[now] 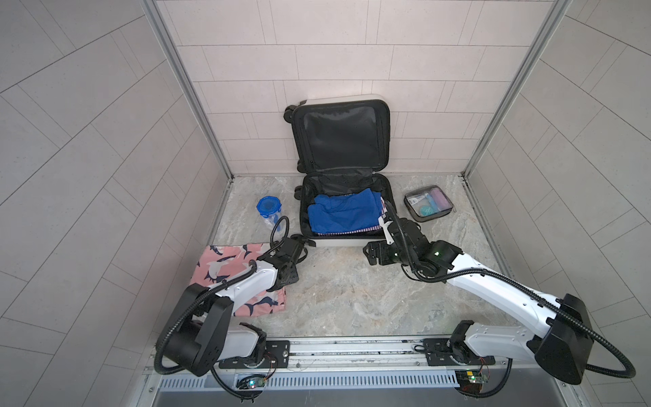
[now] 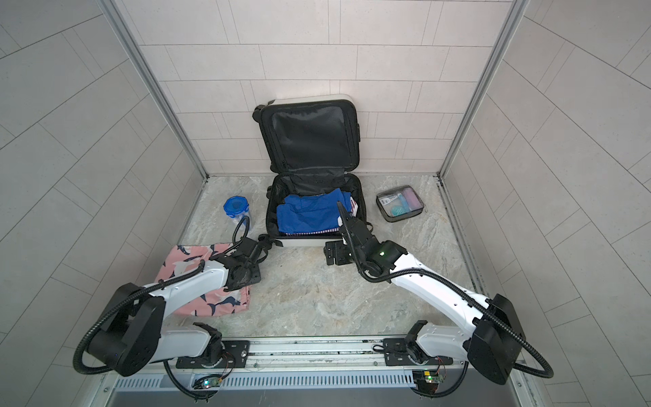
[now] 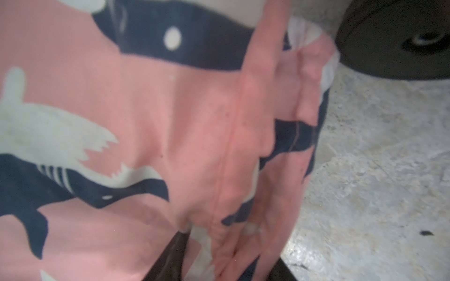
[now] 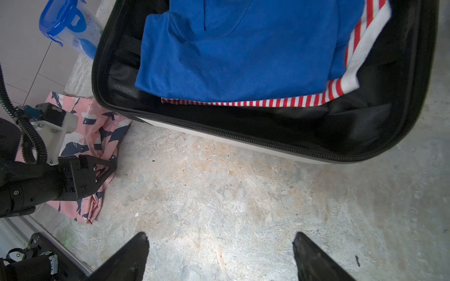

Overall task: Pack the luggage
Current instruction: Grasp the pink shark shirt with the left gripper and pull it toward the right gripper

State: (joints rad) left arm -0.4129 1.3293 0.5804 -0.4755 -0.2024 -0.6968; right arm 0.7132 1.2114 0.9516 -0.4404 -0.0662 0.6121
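**Both top views:** the luggage (image 1: 340, 137) lies open at the back centre of the tabletop (image 1: 352, 299). Its lid is propped against the rear wall, and its base lies flat, holding a folded blue shirt (image 1: 343, 213). A clear toiletry pouch (image 1: 427, 202) lies to its right and a blue-lidded clear container (image 1: 268, 206) to its left. Pink shark-print shorts (image 1: 225, 260) lie at front left.

**Right wrist view:** shows plainly a red-and-white striped garment (image 4: 267, 102) beneath the shirt. The right gripper (image 4: 220, 243) has its jaws spread wide and empty above bare tabletop in front of the luggage.

**Left wrist view:** shows closest the left gripper (image 3: 229, 245), its jaws partway together astride a raised fold of the shorts. Whether they pinch it cannot be told. A black luggage wheel (image 3: 401, 41) sits just beyond the shorts' edge.

**Setting:** the tabletop is marble-patterned grey-beige. Pale tiled panels enclose it on three sides, and a metal rail (image 1: 352, 347) along the front carries both arm bases.
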